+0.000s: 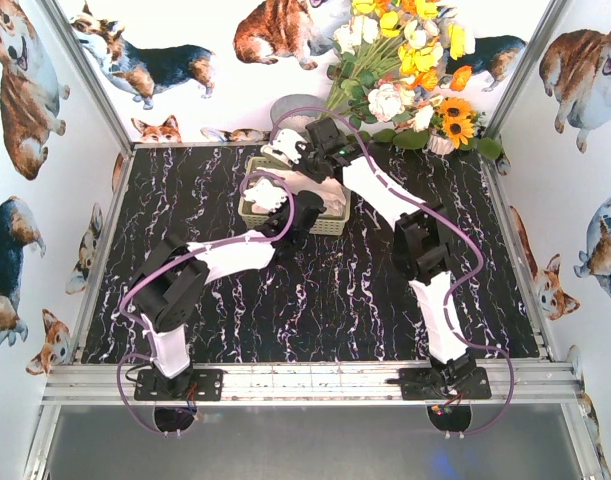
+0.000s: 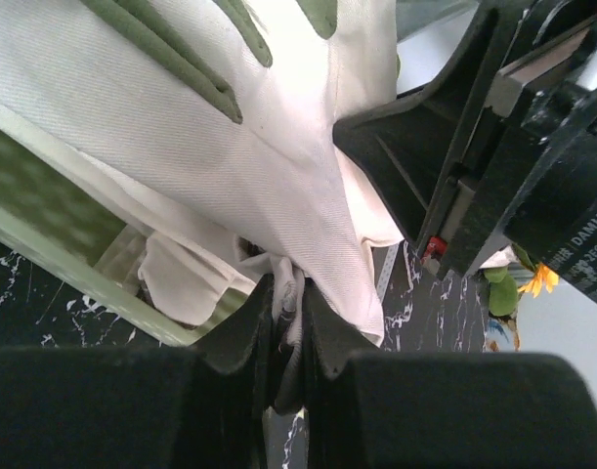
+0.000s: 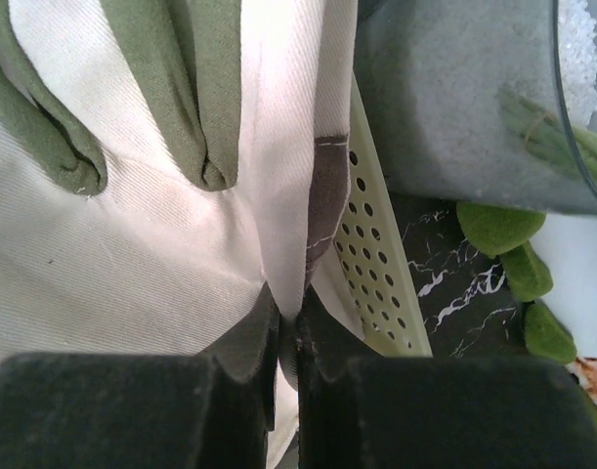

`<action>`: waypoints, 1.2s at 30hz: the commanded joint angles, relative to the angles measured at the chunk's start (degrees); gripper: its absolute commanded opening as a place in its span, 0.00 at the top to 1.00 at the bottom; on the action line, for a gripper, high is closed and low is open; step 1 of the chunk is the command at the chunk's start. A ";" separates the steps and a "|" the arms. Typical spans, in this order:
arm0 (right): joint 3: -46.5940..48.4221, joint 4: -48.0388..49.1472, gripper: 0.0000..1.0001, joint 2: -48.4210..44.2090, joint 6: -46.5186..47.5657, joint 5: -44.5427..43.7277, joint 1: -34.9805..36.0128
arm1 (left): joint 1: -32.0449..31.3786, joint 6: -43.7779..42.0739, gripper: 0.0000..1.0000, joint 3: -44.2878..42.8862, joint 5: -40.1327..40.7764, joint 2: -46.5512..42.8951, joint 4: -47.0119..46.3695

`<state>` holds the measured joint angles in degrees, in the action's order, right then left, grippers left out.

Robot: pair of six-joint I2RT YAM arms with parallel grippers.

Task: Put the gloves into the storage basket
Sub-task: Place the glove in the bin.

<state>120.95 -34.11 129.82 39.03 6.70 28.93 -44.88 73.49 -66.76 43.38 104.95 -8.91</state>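
Note:
The pale yellow-cream storage basket (image 1: 330, 225) stands at the back middle of the table, mostly covered by both arms. Cream-white gloves with grey-green patches (image 1: 331, 190) lie in and over it. My left gripper (image 2: 289, 298) is shut on a fold of a glove (image 2: 210, 147) at the basket's rim (image 2: 54, 259). My right gripper (image 3: 290, 318) is shut on a fold of a glove (image 3: 132, 234) beside the basket's perforated wall (image 3: 376, 274). In the top view the left gripper (image 1: 290, 212) and the right gripper (image 1: 315, 170) sit over the basket. I cannot tell if both hold the same glove.
A round grey pot (image 3: 445, 107) holding a bouquet of flowers (image 1: 405, 70) stands right behind the basket. White corgi-print walls enclose the black marbled table (image 1: 315, 300). The right arm's links (image 2: 513, 127) hang close to the left gripper.

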 commanded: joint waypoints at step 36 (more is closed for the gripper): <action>8.09 15.83 1.00 7.74 1.84 -0.48 -4.56 | -1.08 -6.40 0.60 -1.25 -9.54 -2.27 5.20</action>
<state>127.72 -24.69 138.23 40.82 4.51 24.69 -45.80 71.02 -69.19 33.43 107.02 -6.02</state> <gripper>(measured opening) 0.060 0.390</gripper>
